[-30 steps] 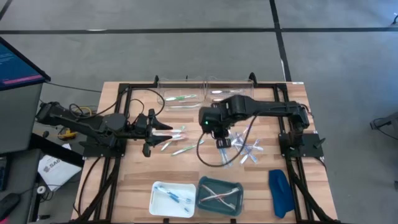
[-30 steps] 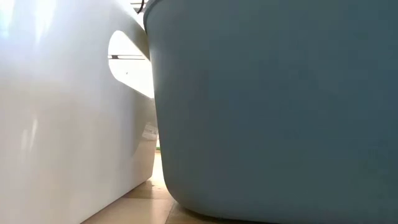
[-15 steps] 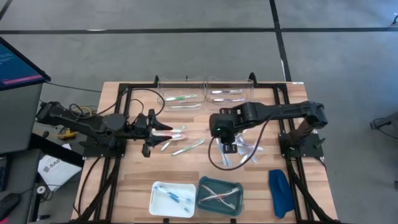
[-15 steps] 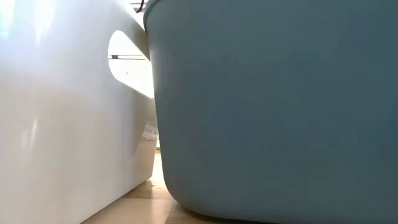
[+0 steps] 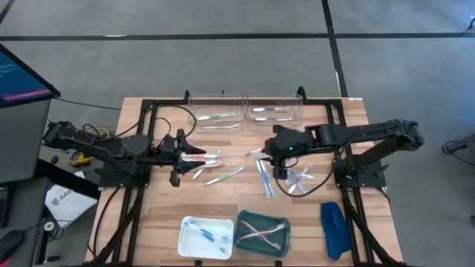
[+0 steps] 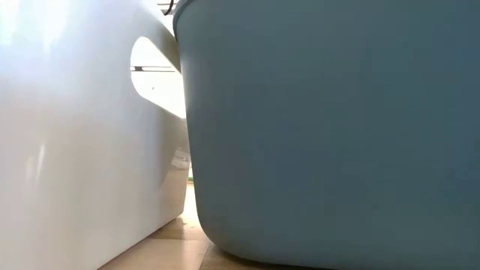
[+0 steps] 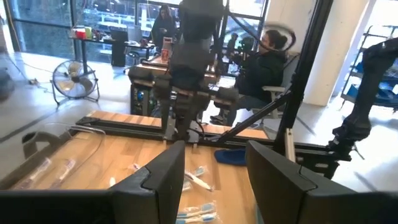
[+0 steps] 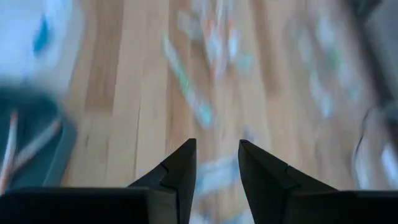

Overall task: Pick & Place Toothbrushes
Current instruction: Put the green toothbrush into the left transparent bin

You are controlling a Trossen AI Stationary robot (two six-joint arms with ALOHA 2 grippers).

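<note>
Loose toothbrushes (image 5: pixel 263 178) lie scattered across mid-table; others sit in the clear trays (image 5: pixel 245 115) and the two bins (image 5: pixel 256 233). We see the right gripper (image 8: pixel 216 165) above the scatter, fingers parted, holding nothing. The left gripper (image 7: pixel 214 168) hovers likewise parted and empty near its pile.

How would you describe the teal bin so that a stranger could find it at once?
Start at the wooden table seen from above and go to its near edge. Two small bins sit side by side there; the teal bin is the right one. Its neighbour, the white bin, is pale, while this one is dark teal and holds pinkish toothbrushes.
</note>
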